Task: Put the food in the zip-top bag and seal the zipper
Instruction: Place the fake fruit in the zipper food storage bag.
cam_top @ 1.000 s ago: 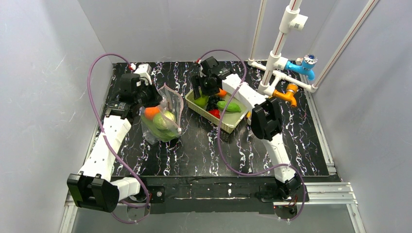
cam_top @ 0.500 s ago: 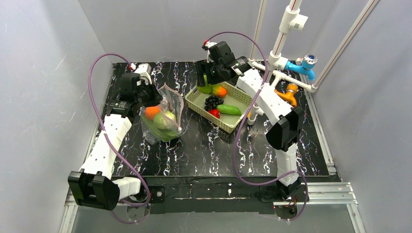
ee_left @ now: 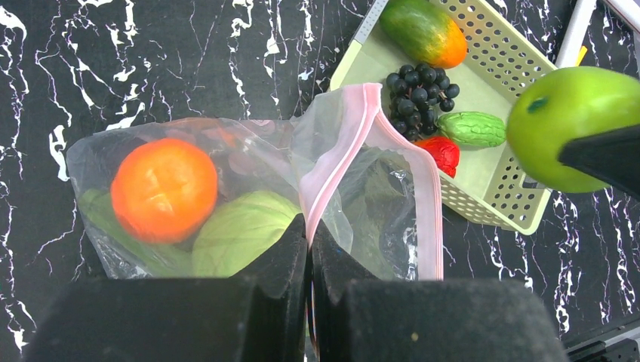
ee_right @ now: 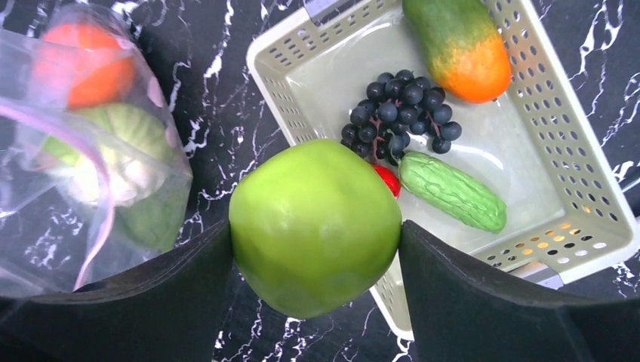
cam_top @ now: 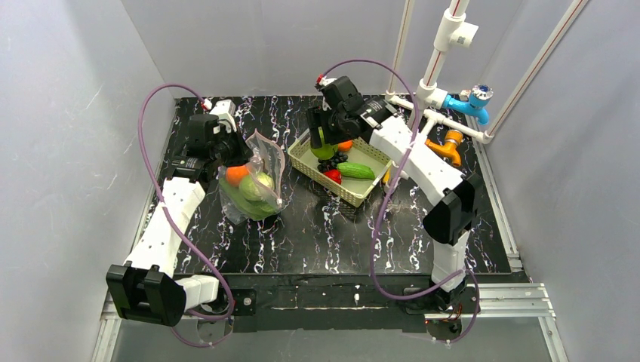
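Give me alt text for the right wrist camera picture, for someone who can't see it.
The right gripper holds a green apple above a cream basket with a mango, grapes, a cucumber and a small red piece. At left, the clear bag holds an orange and cabbage.

No text, label, brand or number can be read anywhere.
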